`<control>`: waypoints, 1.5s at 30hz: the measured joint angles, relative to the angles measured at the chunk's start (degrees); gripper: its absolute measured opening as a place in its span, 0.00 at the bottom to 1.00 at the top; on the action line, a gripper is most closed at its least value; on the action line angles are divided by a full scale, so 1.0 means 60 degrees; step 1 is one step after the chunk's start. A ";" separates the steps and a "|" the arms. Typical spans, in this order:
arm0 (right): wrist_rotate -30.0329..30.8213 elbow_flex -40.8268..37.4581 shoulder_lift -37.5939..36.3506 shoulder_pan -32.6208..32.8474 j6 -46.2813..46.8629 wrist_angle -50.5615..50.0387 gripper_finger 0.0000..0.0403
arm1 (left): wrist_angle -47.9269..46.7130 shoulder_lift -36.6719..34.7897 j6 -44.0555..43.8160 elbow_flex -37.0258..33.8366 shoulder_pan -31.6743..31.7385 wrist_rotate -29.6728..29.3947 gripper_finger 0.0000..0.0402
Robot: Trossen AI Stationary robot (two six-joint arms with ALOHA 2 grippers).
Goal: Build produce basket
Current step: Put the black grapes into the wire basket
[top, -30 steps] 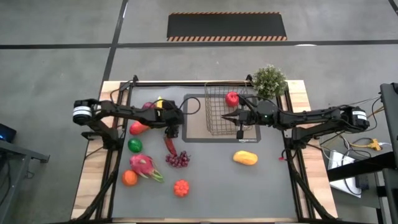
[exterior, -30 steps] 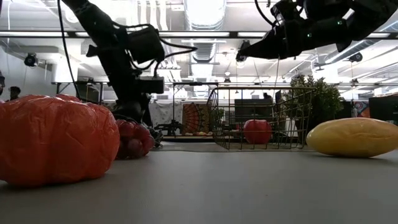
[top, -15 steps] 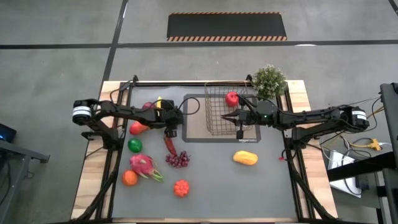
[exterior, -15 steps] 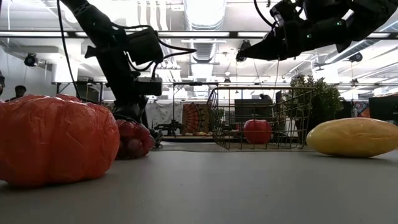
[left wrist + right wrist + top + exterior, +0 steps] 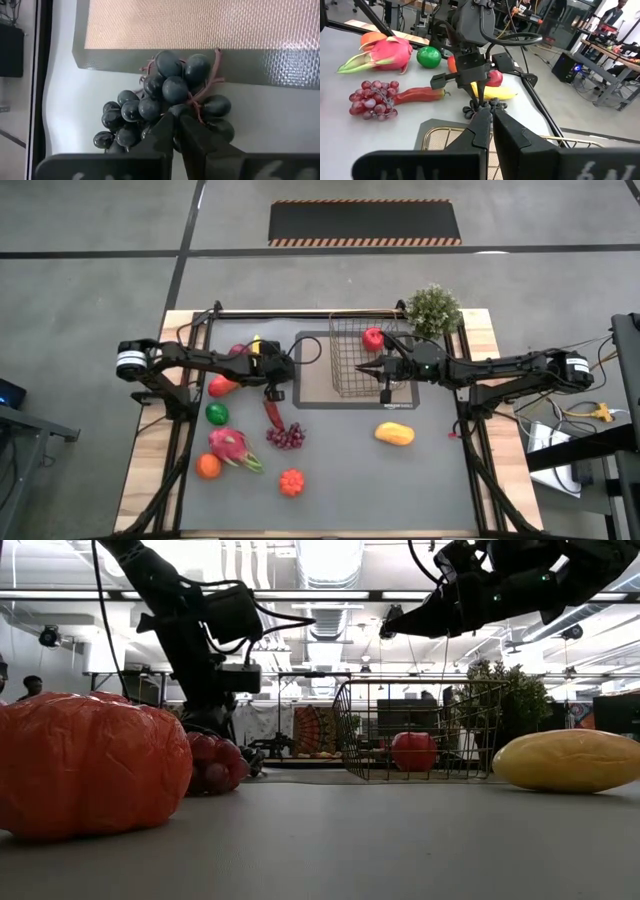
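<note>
The wire basket (image 5: pixel 358 360) stands on the grey mat (image 5: pixel 312 402) with a red apple (image 5: pixel 373 337) inside. A bunch of dark grapes (image 5: pixel 165 95) lies on the mat's left border, and my left gripper (image 5: pixel 177 116) stands over it, shut among the grapes; the high view hides the bunch under that gripper (image 5: pixel 275 392). My right gripper (image 5: pixel 364 366) hangs shut and empty high above the basket (image 5: pixel 420 730), pointing toward the table's left. Loose produce lies around: a red chili (image 5: pixel 272 413), red grapes (image 5: pixel 287 436), a dragon fruit (image 5: pixel 230 446) and a mango (image 5: pixel 394 434). My left gripper pinches the dark grape bunch between its two fingers near its middle (image 5: pixel 176 106), where the reddish stems run. Whether the fingertips have a stem or a single grape, I cannot tell. The fingers (image 5: pixel 479 95) come from above, pointing down. The bunch lies on the mat's border.
A banana (image 5: pixel 257 345), red fruits (image 5: pixel 222 386), a green one (image 5: pixel 217 413), an orange (image 5: pixel 208 466) and an orange-red fruit (image 5: pixel 291 481) lie on the table's left half. A potted plant (image 5: pixel 433 310) stands behind the basket at the far right. People show in the room beyond.
My left gripper has shut on the dark grapes where it stood. The bunch has stayed on the mat's border.
</note>
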 joint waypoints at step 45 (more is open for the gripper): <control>-0.0087 -0.1334 -0.4788 0.0025 -0.0189 -0.2452 0.03 | 0.8777 -0.1063 -0.1519 0.1463 -0.0129 0.2477 0.00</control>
